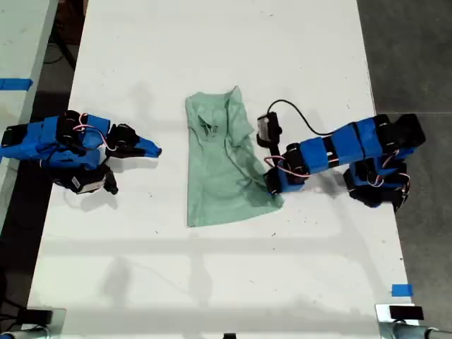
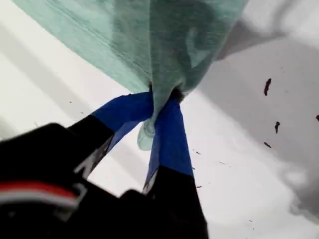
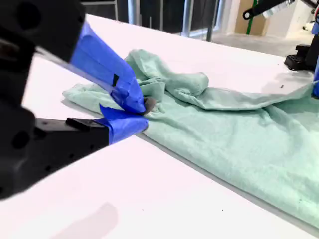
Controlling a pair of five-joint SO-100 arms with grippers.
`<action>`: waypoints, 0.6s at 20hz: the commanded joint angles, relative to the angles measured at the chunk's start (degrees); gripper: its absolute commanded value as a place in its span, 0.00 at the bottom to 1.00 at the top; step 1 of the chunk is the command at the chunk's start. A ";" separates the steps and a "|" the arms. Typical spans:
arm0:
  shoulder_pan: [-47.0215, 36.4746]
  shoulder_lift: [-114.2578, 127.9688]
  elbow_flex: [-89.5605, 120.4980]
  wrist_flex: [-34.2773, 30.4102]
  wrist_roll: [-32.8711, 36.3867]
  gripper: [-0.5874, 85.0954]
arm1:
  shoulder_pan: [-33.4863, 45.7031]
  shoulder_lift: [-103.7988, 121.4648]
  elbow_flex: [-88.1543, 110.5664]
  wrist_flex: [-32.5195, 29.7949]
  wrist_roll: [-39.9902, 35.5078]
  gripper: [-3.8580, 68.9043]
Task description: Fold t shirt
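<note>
The mint t shirt [image 1: 222,159] is lying mid white table [image 1: 212,282], grey floor [image 1: 409,49] surrounding. The first gripper [image 2: 160,97] is pinching its 4 o'clock corner; the second gripper [image 3: 139,113] is sitting at 9 o'clock, nearly closed, empty.

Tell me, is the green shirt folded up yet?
Not neatly: the wrinkled mint-green fabric shirt lies mostly spread, one corner pinched in my first pincer.

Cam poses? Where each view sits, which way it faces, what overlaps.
Exterior view: overhead, looking down on the white table; both blue arms show.
First wrist view: on my first gripper, looking along jaws shut on the wrinkled pale mint-green fabric t shirt.
Second wrist view: on my second gripper, low over the table, facing the t shirt from beside it.
Shared: all three see the t shirt.
</note>
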 commanded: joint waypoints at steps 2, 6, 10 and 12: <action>0.09 0.35 1.05 0.09 0.44 0.01 | -2.02 -4.66 -16.61 3.60 -3.08 0.07; 0.09 0.35 1.05 0.09 0.44 0.01 | -3.52 -16.88 -32.34 3.69 -6.33 0.07; 0.26 0.35 1.05 0.09 0.53 0.01 | -3.60 -30.76 -42.19 0.44 -8.70 0.07; 0.26 0.35 1.05 0.09 0.53 0.01 | -3.69 -34.54 -42.36 -2.81 -9.05 0.11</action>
